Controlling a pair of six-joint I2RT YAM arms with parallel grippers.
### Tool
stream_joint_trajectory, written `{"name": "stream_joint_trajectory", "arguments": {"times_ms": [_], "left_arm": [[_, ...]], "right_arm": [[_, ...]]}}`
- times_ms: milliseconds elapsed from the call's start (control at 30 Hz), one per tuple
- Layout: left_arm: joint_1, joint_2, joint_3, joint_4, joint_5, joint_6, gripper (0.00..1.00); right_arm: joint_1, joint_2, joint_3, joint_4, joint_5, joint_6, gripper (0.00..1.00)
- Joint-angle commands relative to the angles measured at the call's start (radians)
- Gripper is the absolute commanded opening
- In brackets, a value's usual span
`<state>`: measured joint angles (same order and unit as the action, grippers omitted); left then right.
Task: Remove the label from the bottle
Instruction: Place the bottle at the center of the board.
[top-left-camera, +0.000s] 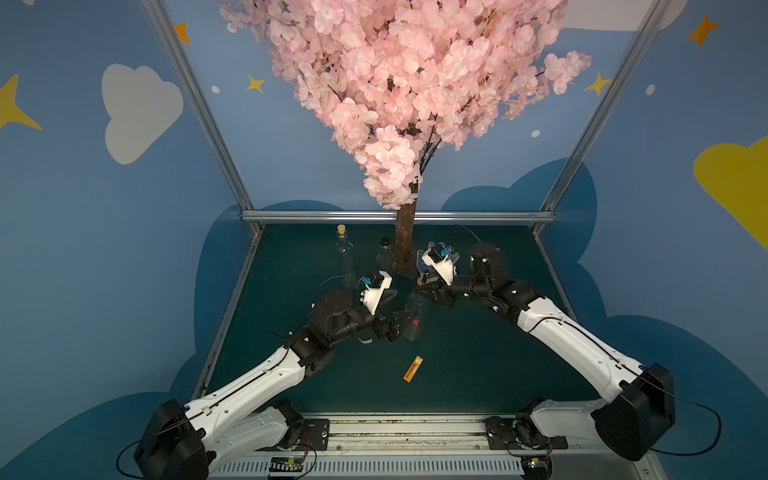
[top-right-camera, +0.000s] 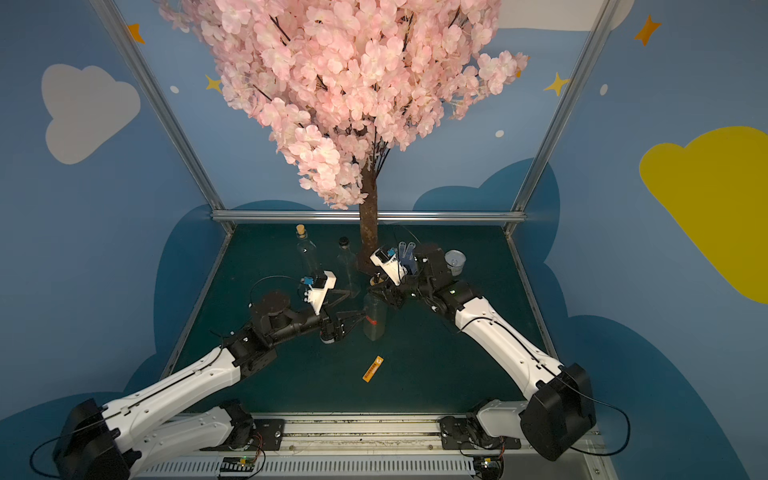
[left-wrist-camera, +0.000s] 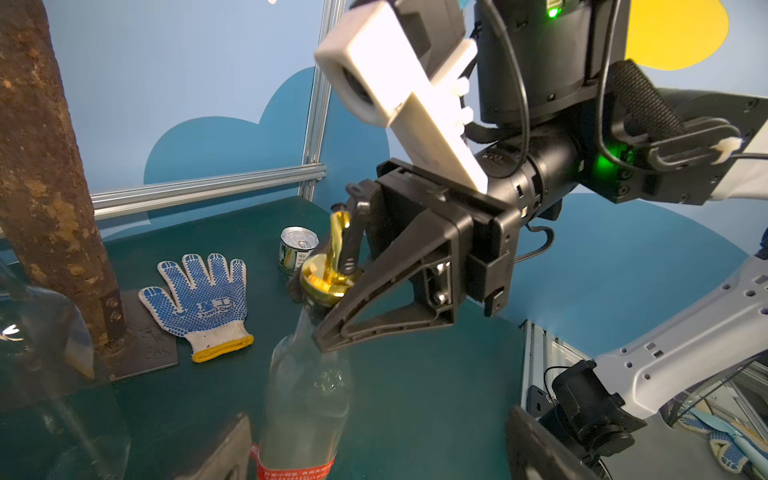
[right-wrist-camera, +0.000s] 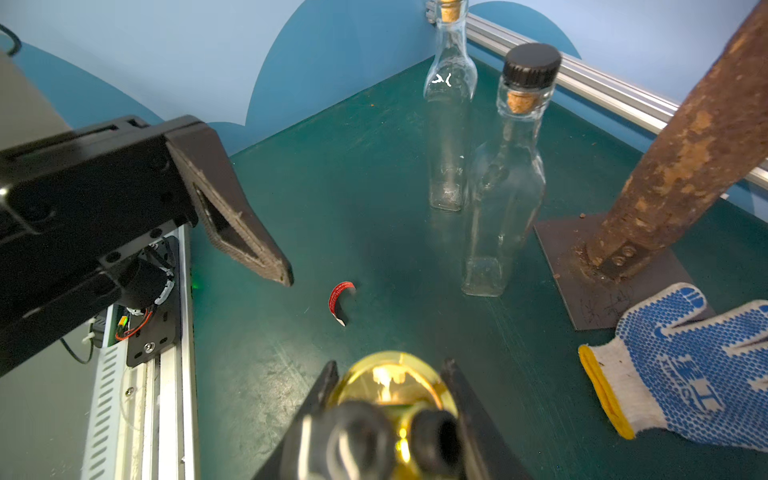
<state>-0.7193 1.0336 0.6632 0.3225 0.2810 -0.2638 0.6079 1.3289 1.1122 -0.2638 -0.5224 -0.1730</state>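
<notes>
The left jaws stand wide open at the foot of the task's bottle, while the right jaws are clamped on its shiny gold cap from above. Nearest the robot's base, an orange printed strip (top-left-camera: 412, 369) lies flat on the dark green desk (top-left-camera: 478, 365), well apart from everything else; it may be a peeled label, though the print is too small to read. Next comes the clear glass bottle with the gold cap (left-wrist-camera: 307, 386), standing about upright mid-desk, its lower body between the spread left jaws. A red printed label band (left-wrist-camera: 291, 467) wraps the bottle low down, with one finger just beside it; I cannot tell whether they touch. A short curled red strip with a white back (right-wrist-camera: 341, 299) lies on the desk near the left jaws. Farther off are a white knit glove with blue dots and a yellow cuff (left-wrist-camera: 199, 299) and a small tin can (left-wrist-camera: 297, 249). To their left stand an empty cork-stoppered glass bottle (right-wrist-camera: 449, 124), a black-capped one (right-wrist-camera: 505, 174) and the rusty brown trunk (right-wrist-camera: 685, 158). The step in hand looks like peeling: part seems to be off, but the band is not. The next move calls for the left jaws to pinch a free edge of the band and draw it around and away while the right jaws keep the bottle from turning or tipping.
</notes>
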Motion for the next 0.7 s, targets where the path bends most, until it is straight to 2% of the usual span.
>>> {"name": "stream_joint_trajectory", "arguments": {"times_ms": [0, 267, 333, 500, 667], "left_arm": [[0.001, -0.016, -0.003, 0.01, 0.001, 0.024, 0.94], [0.0, -0.02, -0.002, 0.007, -0.012, 0.035, 0.93], [0.001, -0.018, -0.002, 0.009, -0.012, 0.039, 0.93], [0.0, -0.011, -0.003, 0.01, -0.008, 0.045, 0.93], [0.0, -0.009, -0.001, 0.011, -0.002, 0.059, 0.93]], "right_arm": [[0.023, 0.017, 0.007, 0.071, -0.021, -0.046, 0.0], [0.078, 0.032, -0.003, 0.031, 0.003, -0.098, 0.0], [0.082, 0.035, -0.004, 0.02, 0.011, -0.095, 0.14], [0.082, 0.031, -0.023, 0.025, 0.038, -0.073, 0.32], [0.081, 0.023, -0.028, 0.017, 0.06, -0.059, 0.42]]}}
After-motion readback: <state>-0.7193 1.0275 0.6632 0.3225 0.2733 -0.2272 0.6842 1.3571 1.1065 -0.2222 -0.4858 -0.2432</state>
